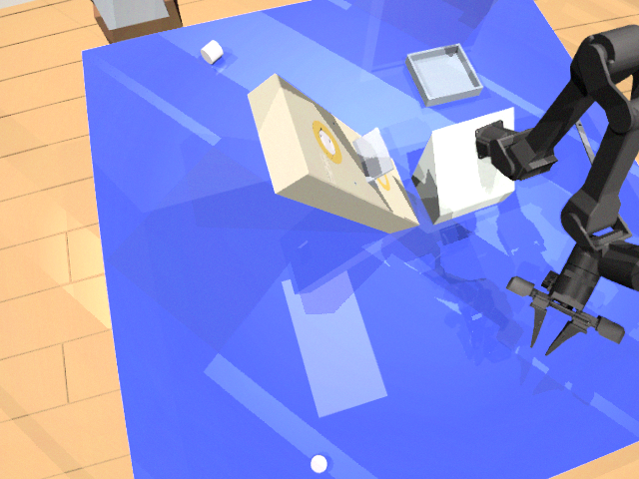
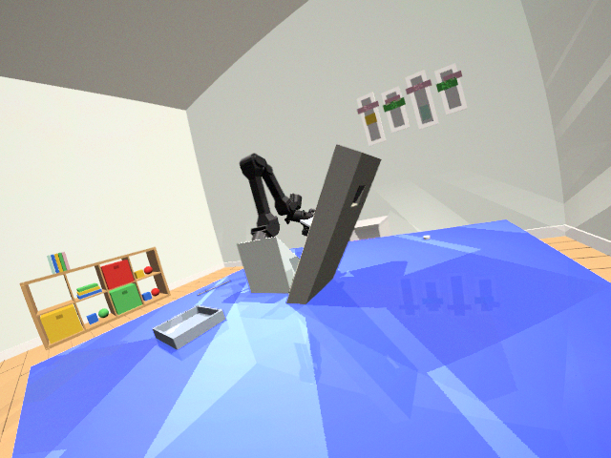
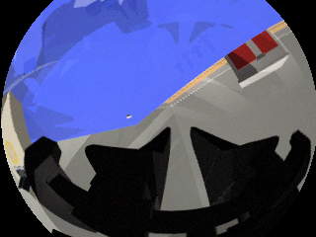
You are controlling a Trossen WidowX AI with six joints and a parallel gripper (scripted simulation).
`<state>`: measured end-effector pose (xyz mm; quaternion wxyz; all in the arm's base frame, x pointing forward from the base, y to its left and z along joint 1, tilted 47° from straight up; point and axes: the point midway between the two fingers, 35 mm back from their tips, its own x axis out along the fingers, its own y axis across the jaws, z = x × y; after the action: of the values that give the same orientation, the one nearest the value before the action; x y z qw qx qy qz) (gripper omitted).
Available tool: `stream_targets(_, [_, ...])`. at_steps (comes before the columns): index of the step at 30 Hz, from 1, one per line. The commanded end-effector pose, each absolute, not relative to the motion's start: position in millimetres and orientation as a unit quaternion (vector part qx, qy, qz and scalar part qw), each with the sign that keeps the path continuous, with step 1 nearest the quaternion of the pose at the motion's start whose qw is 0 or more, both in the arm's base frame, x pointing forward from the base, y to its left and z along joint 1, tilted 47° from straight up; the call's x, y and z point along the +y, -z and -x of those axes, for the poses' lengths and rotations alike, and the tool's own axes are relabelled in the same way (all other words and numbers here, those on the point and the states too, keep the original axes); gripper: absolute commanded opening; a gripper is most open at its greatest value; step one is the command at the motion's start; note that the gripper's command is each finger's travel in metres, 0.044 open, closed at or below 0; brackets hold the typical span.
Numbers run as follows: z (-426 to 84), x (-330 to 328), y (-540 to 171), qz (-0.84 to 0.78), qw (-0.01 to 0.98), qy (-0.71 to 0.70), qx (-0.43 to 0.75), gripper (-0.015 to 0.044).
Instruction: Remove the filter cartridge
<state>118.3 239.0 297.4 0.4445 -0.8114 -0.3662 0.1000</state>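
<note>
The service panel (image 1: 289, 144) (image 2: 321, 237) (image 3: 19, 120) is a tilted beige block. The round filter cartridge (image 1: 326, 142) sits in its face within a yellow ring; its pale face shows small dark marks, but the slots are too small to make out clearly. The grey square tray (image 1: 454, 97) (image 2: 197, 331) has low walls and looks empty. My gripper (image 1: 539, 350) (image 3: 181, 130) is partly open, with a narrow gap and nothing between the fingertips. It hangs over the blue table, well to the right of the panel in the top view, touching nothing there.
A white block (image 1: 464, 175) (image 2: 266, 266) stands beside the panel, with the arm mounted on top. A pale plate (image 1: 373, 155) sticks out from the panel's lower face, partly covering a second yellow ring (image 1: 383, 181). A white cylinder (image 1: 211, 52) lies behind the panel; a white disc (image 1: 319, 464) is at the front.
</note>
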Motion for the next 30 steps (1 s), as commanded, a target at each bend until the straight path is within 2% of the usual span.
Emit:
stream_targets(1, [-147.1, 237.6, -297.4, 0.826, 0.442, -0.097, -0.336, 0.011])
stream_targets(15, [-273.4, 172.4, -278.9, 0.865, 0.457, -0.113, -0.176, 0.011])
stream_targets(23, [-331.4, 91.3, -260.5, 0.855, 0.498, -0.132, -0.063, 0.011])
stream_targets(30, [-356.5, 2.2, -242.9, 0.819, 0.555, -0.142, 0.036, 0.011])
